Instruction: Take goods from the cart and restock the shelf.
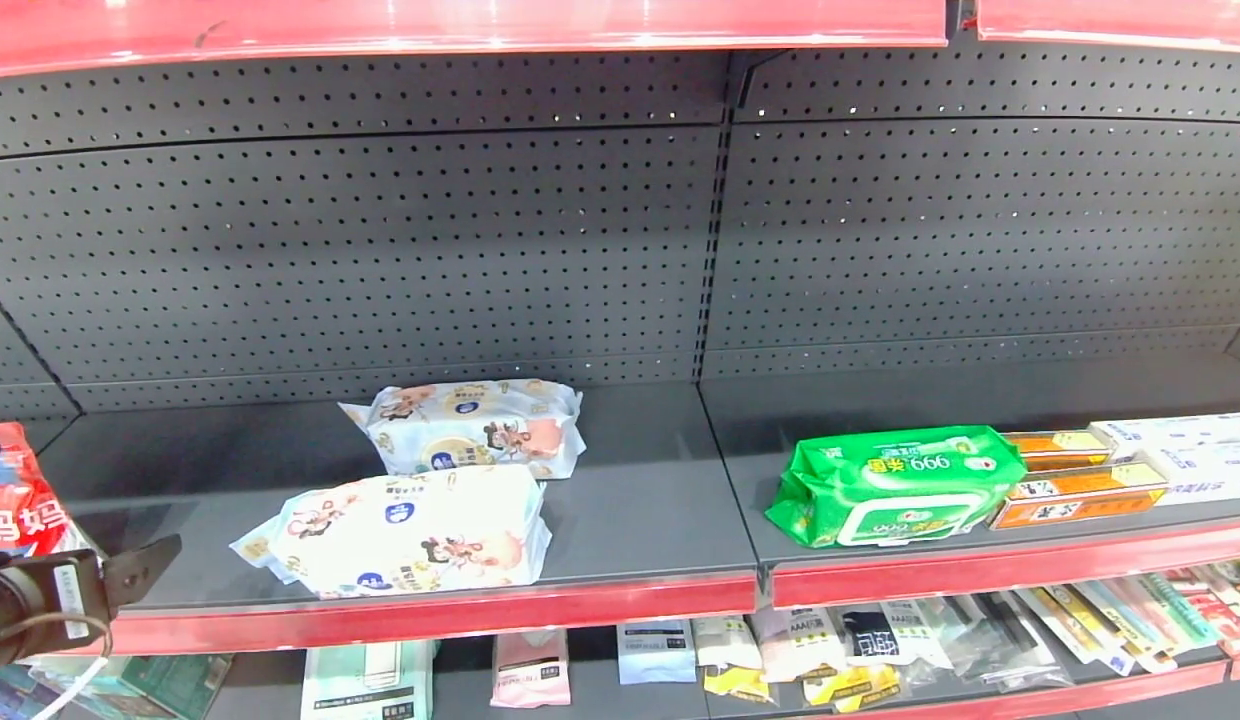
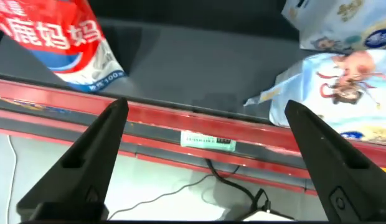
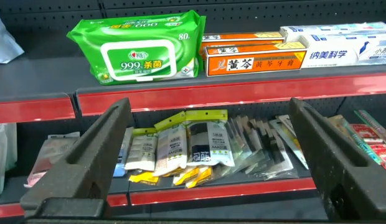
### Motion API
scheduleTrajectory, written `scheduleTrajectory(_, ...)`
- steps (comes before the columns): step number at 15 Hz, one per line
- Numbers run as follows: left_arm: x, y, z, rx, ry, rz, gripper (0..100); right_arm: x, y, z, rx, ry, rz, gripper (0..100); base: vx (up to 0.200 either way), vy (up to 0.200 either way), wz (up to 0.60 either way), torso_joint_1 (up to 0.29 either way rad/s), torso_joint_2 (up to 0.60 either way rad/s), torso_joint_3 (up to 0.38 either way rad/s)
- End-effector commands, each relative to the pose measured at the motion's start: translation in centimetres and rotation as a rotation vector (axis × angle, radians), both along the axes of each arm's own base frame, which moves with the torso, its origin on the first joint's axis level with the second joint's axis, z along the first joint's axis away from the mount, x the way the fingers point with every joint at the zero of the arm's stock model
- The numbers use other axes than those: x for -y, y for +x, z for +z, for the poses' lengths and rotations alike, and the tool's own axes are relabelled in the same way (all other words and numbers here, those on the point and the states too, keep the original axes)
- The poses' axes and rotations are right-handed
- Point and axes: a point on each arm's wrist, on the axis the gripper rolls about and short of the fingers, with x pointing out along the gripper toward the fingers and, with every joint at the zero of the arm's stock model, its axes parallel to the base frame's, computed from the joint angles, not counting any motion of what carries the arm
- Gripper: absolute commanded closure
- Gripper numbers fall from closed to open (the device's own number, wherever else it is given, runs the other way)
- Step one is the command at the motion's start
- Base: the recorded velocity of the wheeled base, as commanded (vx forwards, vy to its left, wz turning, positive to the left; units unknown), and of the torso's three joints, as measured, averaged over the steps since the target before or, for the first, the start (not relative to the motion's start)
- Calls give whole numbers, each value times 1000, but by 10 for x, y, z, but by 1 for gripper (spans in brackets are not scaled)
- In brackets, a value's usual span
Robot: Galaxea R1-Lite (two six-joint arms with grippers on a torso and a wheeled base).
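Left pincer (image 2: 202, 167) is open wide and holds nothing. Its two black fingers (image 2: 81, 165) stand far apart, just in front of the red front edge (image 2: 168, 118) of the shelf (image 1: 630, 500), near the shelf's left end. A pale green pack shows below that edge, between the two fingers. Right pincer (image 3: 202, 165) is open wide too, and it also holds nothing. It hangs in front of the shelf, lower than the green pack (image 3: 140, 46), and it faces the lower shelf (image 3: 230, 188).

A red bag (image 1: 15, 500) stands on the shelf at the far left, close to the left pincer. Two white packs with cartoon pictures lie on the left half of the shelf. The front white pack (image 1: 405, 530) lies near the red front edge. The back white pack (image 1: 475, 425) lies just behind it and a bit to the right. I cannot tell if the two packs touch.

On the right half of the shelf, the green pack lies near the front. Two orange boxes (image 1: 1070, 480) lie just beside it on its right, one behind the other. Some white boxes (image 1: 1190, 450) lie right next to the orange ones, at the far right.

Many small packets (image 1: 880, 640) sit in a row on the lower shelf. A pink packet (image 1: 530, 665) and a pale green pack (image 1: 365, 680) sit there too, more to the left.
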Motion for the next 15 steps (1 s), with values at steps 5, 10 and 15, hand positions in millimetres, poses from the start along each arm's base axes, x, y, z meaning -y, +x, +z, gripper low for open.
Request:
scheduleTrajectory(5,-7,56,-32,-113,5,16,0,0,0,0,-1,0,0,0,0,0,0,0,0,0)
scheduleTrajectory(10,-6,79,-43,-130,13,-13,0,0,0,0,-1,0,0,0,0,0,0,0,0,0)
scheduleTrajectory(15,-3,84,-48,-184,94,-101,0,0,0,0,-1,0,0,0,0,0,0,0,0,0)
